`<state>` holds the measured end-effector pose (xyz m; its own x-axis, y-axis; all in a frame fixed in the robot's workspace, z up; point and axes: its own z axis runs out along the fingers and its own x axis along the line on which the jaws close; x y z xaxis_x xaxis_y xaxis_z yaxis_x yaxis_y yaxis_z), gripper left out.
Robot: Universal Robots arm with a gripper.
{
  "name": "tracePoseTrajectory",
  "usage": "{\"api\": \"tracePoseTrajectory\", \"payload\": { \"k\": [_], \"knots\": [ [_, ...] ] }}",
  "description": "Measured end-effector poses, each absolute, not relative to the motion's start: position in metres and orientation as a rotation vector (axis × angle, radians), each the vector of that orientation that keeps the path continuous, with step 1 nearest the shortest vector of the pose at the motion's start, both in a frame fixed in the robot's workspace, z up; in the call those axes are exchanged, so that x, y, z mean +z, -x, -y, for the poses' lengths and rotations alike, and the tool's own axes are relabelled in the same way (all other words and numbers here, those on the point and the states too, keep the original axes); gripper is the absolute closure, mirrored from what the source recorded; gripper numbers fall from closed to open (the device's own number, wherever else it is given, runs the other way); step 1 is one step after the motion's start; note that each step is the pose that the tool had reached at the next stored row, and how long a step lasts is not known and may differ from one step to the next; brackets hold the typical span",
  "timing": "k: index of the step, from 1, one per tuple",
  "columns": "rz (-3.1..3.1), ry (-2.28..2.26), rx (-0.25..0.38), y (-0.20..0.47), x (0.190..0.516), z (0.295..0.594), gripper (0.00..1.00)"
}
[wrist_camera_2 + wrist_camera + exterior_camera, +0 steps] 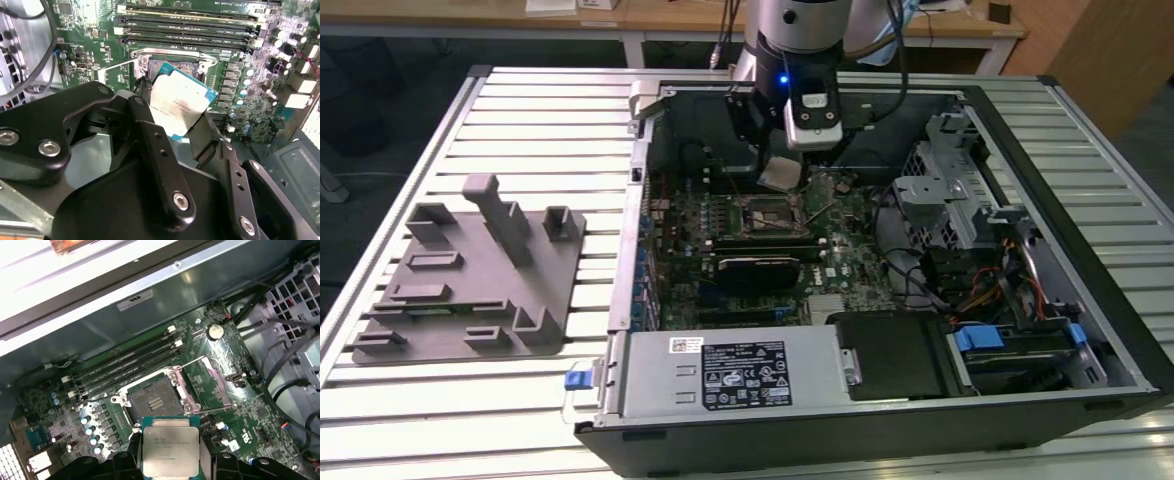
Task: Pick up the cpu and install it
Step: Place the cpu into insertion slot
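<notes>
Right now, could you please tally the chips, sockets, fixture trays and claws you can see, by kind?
Silvery flat square cpu chip: 1
Open metal-framed square socket: 1
Grey plastic fixture tray: 1
Black claw, shut on the chip: 1
Total: 4

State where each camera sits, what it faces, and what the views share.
Exterior view: off the arm, looking down into the open computer case; the arm shows.
First wrist view: on the arm, facing the open socket; the gripper shows, shut on the cpu.
Second wrist view: on the arm, looking along the fingers at cpu and socket.
All three show the held cpu and the socket.
</notes>
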<state>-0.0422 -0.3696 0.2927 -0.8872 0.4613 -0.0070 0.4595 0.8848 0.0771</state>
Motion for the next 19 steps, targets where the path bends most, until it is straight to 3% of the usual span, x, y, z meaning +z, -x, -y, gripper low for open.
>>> {"api": "tracePoseTrajectory", "payload": {
  "k": [19],
  "knots": [
    [-2.936, -1.018, 0.11, 0.0422, 0.2927, 0.3696, 0.46]
  ]
}}
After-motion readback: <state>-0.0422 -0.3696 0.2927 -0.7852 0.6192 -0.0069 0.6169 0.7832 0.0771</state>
